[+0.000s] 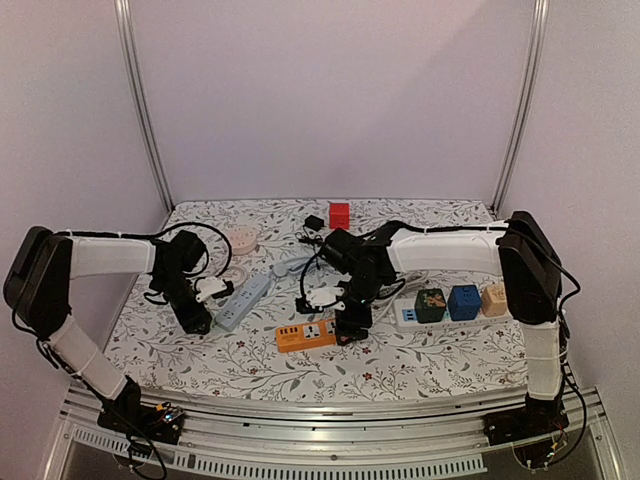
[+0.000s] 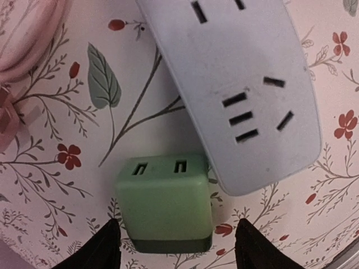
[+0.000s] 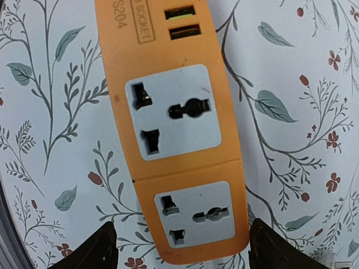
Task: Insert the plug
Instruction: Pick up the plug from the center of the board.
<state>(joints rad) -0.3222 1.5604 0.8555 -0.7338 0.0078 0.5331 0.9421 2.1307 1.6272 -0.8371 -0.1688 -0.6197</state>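
A green cube plug (image 2: pixel 164 204) with two slots lies on the floral cloth, right at the rounded end of a pale blue power strip (image 2: pixel 247 84). My left gripper (image 2: pixel 176 249) is open, one finger on each side of the cube with a gap to it. In the top view the left gripper (image 1: pixel 196 320) sits beside the pale blue strip (image 1: pixel 245 298) and hides the cube. My right gripper (image 3: pixel 185 249) is open and empty, its fingers straddling the near end of an orange power strip (image 3: pixel 168 129). It also hovers over the orange strip (image 1: pixel 303 337) in the top view (image 1: pixel 350 330).
A white strip (image 1: pixel 406 315) on the right carries dark green (image 1: pixel 430 305), blue (image 1: pixel 463 301) and tan (image 1: pixel 494 298) cubes. A red cube (image 1: pixel 339 214) and a black plug (image 1: pixel 314 222) lie at the back. A pink round object (image 1: pixel 240 240) sits back left. Cables cross the middle.
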